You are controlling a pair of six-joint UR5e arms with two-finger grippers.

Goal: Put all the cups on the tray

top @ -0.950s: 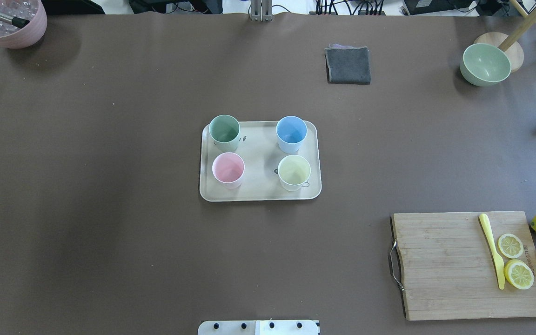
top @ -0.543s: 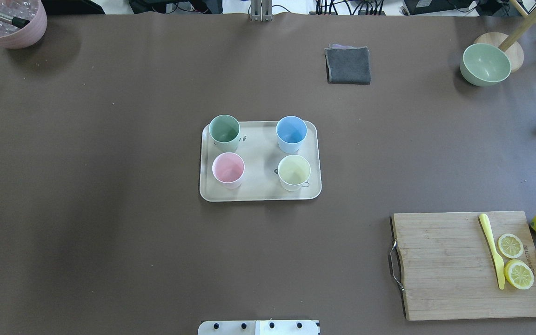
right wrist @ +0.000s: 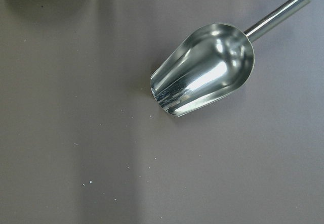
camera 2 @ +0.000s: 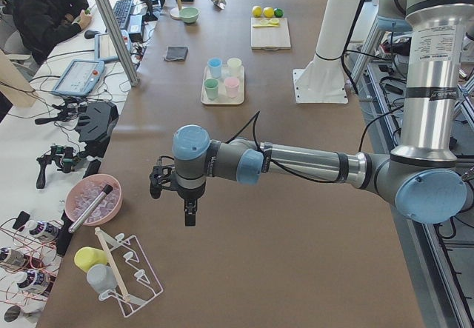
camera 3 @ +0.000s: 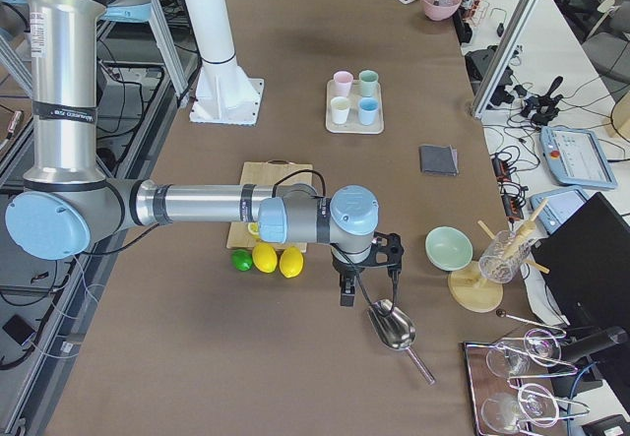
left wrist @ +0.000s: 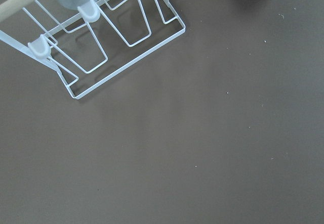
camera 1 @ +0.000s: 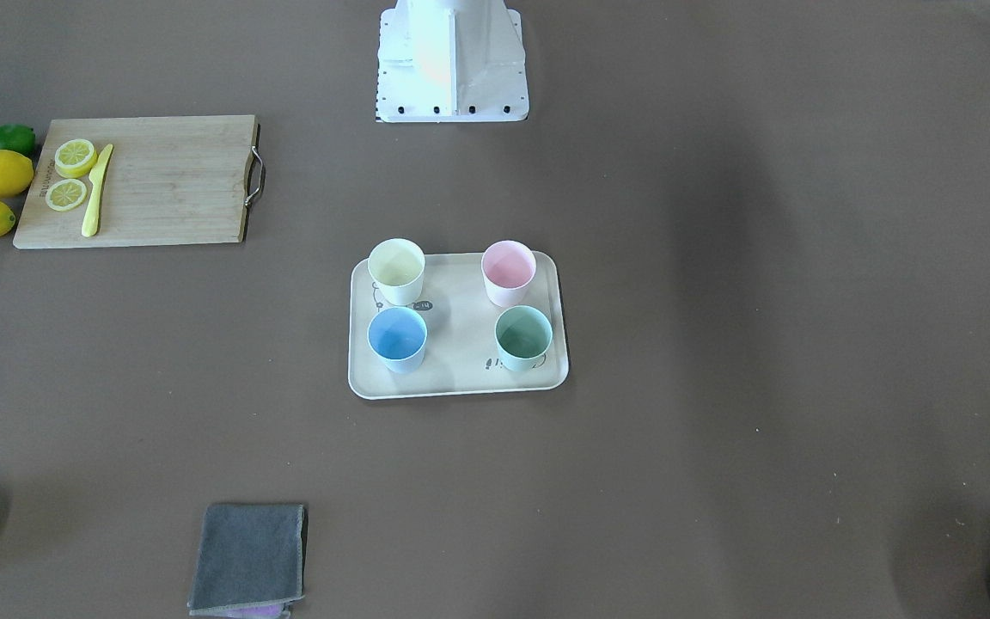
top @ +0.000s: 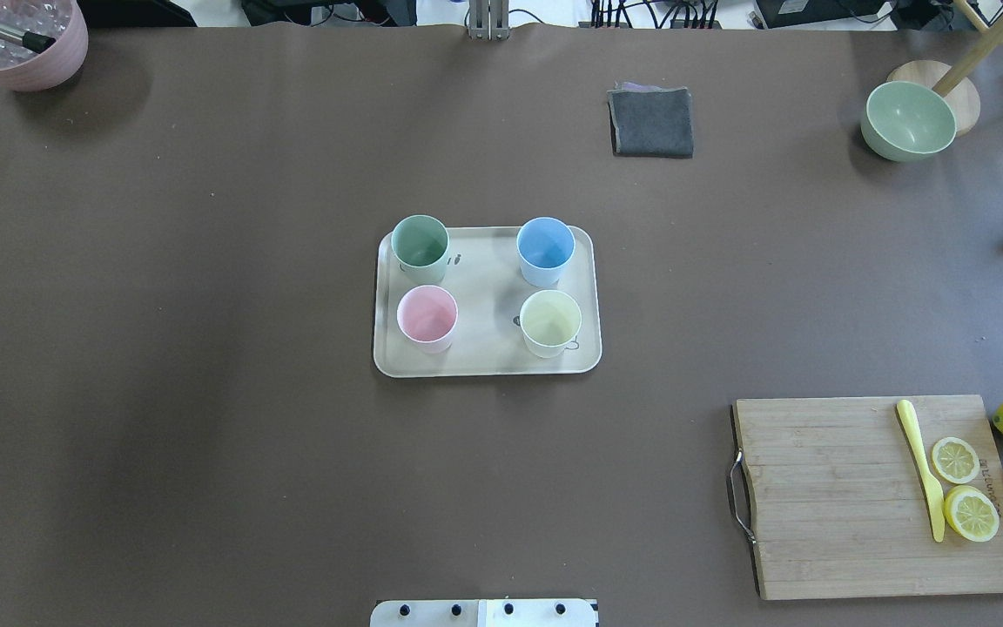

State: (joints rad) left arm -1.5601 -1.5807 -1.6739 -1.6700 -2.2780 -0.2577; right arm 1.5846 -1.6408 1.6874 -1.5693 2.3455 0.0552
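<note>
The cream tray (top: 484, 359) lies at the table's middle. All four cups stand upright on it: mint green (top: 420, 244), light blue (top: 545, 246), pale pink (top: 427, 316) and pale yellow (top: 550, 320). The front-facing view shows the same tray (camera 1: 452, 378) and cups. My left gripper (camera 2: 189, 213) hangs far off at the table's left end, near a pink pot. My right gripper (camera 3: 346, 296) hangs at the right end, over a metal scoop. Neither holds anything; I cannot tell if they are open or shut.
A wooden cutting board (top: 824, 496) with lemon slices and a yellow knife lies at the near right, lemons beside it. A grey cloth (top: 651, 122), green bowl (top: 909, 120) and pink pot (top: 14, 39) sit along the far edge. A scoop (right wrist: 202, 70) and wire rack (left wrist: 101, 47) lie below the wrists.
</note>
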